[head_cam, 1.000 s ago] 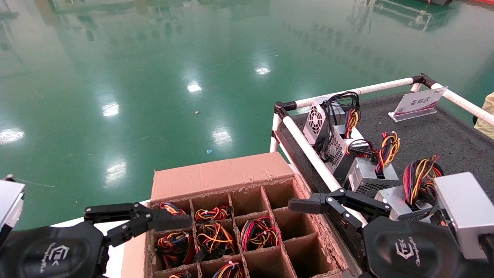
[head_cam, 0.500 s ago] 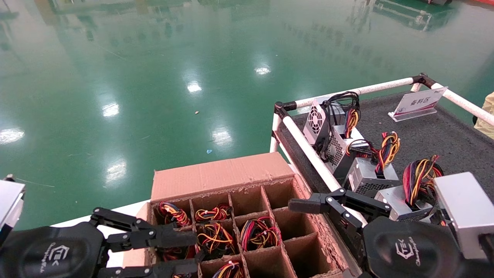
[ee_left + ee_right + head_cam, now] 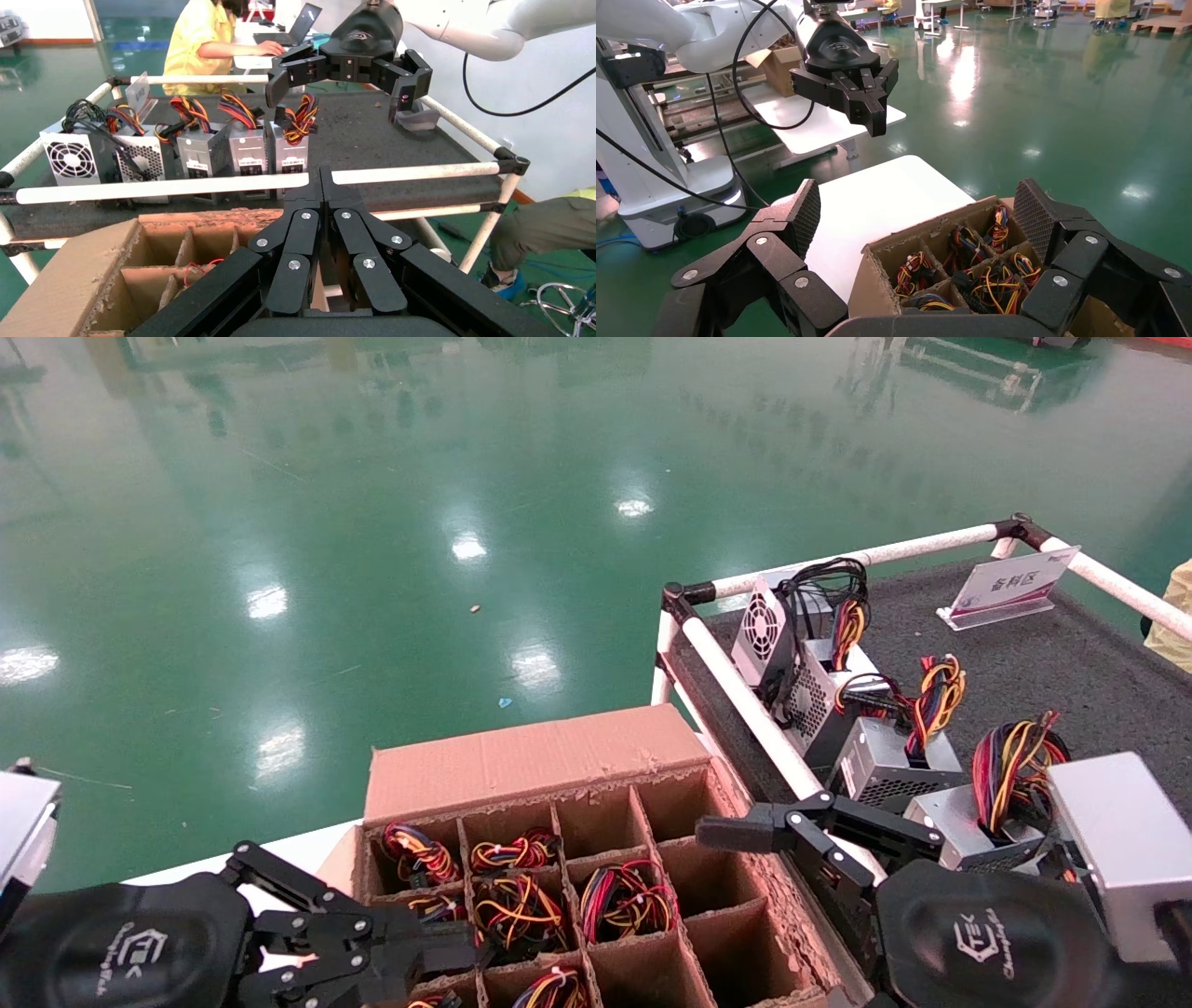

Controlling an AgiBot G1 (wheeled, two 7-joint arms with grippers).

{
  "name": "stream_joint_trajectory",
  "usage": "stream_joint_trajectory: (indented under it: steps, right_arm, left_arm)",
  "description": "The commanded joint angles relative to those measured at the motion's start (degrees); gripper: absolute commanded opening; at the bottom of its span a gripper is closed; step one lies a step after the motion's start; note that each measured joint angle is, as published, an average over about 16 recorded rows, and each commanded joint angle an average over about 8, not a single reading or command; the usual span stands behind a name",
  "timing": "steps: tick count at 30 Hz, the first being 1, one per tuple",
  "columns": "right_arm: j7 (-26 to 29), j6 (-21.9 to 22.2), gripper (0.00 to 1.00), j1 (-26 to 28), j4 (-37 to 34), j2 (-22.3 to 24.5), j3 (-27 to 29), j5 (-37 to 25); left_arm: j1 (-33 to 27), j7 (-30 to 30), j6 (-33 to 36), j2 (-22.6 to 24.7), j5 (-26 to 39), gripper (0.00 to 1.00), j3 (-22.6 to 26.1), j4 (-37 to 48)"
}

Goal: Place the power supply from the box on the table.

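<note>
The box (image 3: 529, 758) sits low in the centre of the head view, and several of its cells hold power supplies with only the coloured wires showing. The power supply with the loosest tangle (image 3: 514, 913) is in a middle cell. My left gripper (image 3: 458, 945) hovers over the box's left cells, shut with nothing between its fingers (image 3: 321, 184). My right gripper (image 3: 765, 913) hangs open and empty over the box's right edge, beside the table (image 3: 1024, 677). In the right wrist view that right gripper (image 3: 921, 214) looks down on the wire-filled cells (image 3: 1000, 281).
Several silver power supplies (image 3: 883, 761) stand in a row along the table's left rail (image 3: 745, 705). A small white sign (image 3: 1010, 584) stands at the back. The box rests on a white surface (image 3: 877, 203). A person in yellow (image 3: 204, 42) sits beyond the table.
My left gripper stayed in place over the box's left cells and its fingers went from open to shut. The right arm has not moved.
</note>
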Motion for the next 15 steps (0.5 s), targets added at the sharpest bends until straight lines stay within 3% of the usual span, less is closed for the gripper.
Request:
stream_joint_trajectory:
  steps: [1, 3, 10, 15]
  right_arm:
    - [0.0, -0.2, 1.0, 0.0, 0.0, 0.1, 0.2, 0.4]
    - [0.1, 0.3, 1.0, -0.1, -0.1, -0.1, -0.3, -0.5]
    - [0.8, 6.9, 1.0, -0.6, 0.2, -2.9, -3.9, -9.4]
    - [-1.8, 12.4, 1.0, -0.2, -0.3, -6.1, -6.1, -16.7]
  left_arm:
    - [0.0, 0.0, 0.0, 0.0, 0.0, 0.77, 0.0, 0.0]
    - [0.0, 0.0, 0.0, 0.0, 0.0, 0.99, 0.0, 0.0]
    - [0.0, 0.0, 0.0, 0.0, 0.0, 1.0, 0.0, 0.0]
    - [0.0, 0.0, 0.0, 0.0, 0.0, 1.0, 0.1, 0.0]
